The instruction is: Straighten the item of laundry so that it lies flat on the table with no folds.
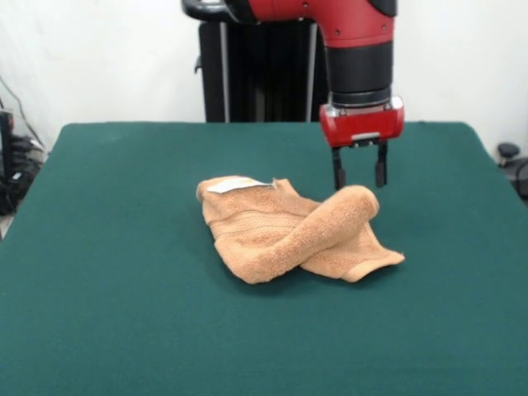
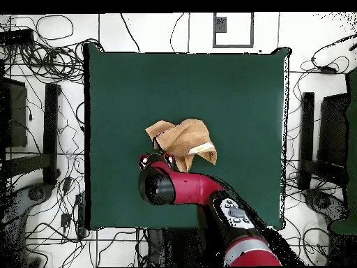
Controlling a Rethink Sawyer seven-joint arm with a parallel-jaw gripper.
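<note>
Dark green felt-like tabletop (image 1: 107, 322) fills the work area, with white wall and the black pedestal behind it. Near the tabletop's middle lies the small orange-tan terry-cloth towel (image 1: 289, 235). It is not flat: a thick rolled fold runs diagonally across it, from the low end nearest the camera up to a rounded hump at the far right in the front view. A flatter layer with a woven border band shows beneath the fold, and a small white label (image 1: 235, 186) sits at the far left corner.

The red and black end effector (image 1: 359, 183) hangs over the far right end of the towel. Its two dark fingers (image 1: 338, 175) point down, spread apart, with nothing between them. Their tips appear just above and slightly behind the hump; contact cannot be confirmed. The overhead view agrees: the wrist covers the towel's edge on the robot's side.

Judgement: the towel's bulk lies toward the camera and left of the end effector, along the diagonal of the fold. Unrolling probably calls for gripping the hump and drawing it away from the lower layer.
</note>
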